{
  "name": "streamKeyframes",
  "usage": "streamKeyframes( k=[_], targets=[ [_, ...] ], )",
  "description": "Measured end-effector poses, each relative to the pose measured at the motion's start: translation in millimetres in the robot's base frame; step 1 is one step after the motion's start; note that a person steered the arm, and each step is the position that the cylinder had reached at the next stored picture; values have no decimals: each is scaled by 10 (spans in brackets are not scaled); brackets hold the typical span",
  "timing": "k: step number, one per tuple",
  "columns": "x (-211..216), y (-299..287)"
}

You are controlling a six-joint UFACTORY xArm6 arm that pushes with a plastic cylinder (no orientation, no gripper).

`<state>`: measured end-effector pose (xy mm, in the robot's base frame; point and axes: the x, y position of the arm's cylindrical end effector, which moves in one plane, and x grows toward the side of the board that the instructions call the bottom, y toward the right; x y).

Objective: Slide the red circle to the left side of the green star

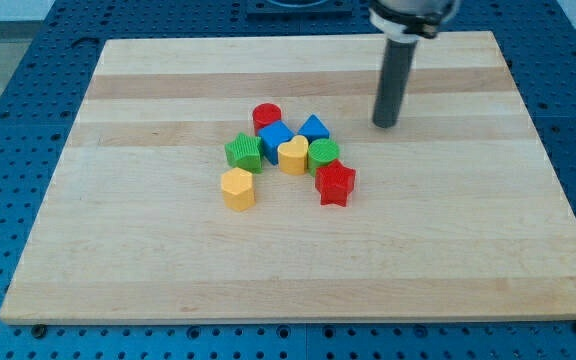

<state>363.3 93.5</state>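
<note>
You had barely begun: the red circle (266, 115) sat touching the cluster at about one o'clock of the green star (243, 152), while my tip (384, 124), a gripperless rod, stood well apart at three o'clock.

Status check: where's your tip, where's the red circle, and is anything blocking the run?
My tip off the view's right of the cluster, touching nothing. Red circle at cluster top, above-right of green star. Blue cube crowds both.

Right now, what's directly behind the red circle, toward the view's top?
Bare board only. The red circle tops the cluster; blue cube sits below it. My tip stands apart, to the view's right.
</note>
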Motion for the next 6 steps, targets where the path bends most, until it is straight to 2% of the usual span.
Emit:
streamKeyframes(
  k=[4, 5, 6],
  targets=[
    [27, -1705],
    [68, -2056],
    [58, -2132]
  ],
)
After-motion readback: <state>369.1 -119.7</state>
